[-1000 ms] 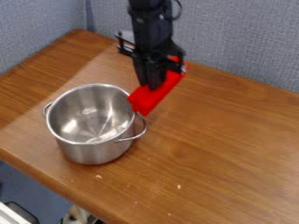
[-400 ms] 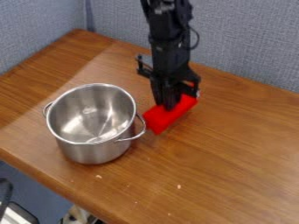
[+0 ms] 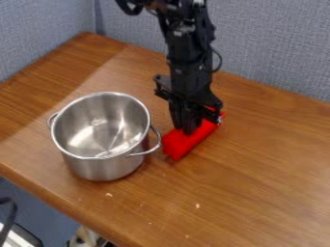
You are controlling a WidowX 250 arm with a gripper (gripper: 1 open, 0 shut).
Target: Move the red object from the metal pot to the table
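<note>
The red object (image 3: 184, 141), a bright red elongated block, is down at the table (image 3: 258, 183) just right of the metal pot (image 3: 103, 134). My gripper (image 3: 194, 121) points straight down and is shut on the block's middle. Whether the block's lower near end touches the wood I cannot tell. The shiny pot stands upright and holds nothing, with a loop handle facing the block.
A grey-blue wall runs behind the table. The table's near edge cuts diagonally across the lower left, and the pot stands close to it. Bare wood lies to the right and in front of the block.
My gripper has carried the red block down and to the right, from level with the pot's rim to the tabletop beside the pot. The pot has not moved.
</note>
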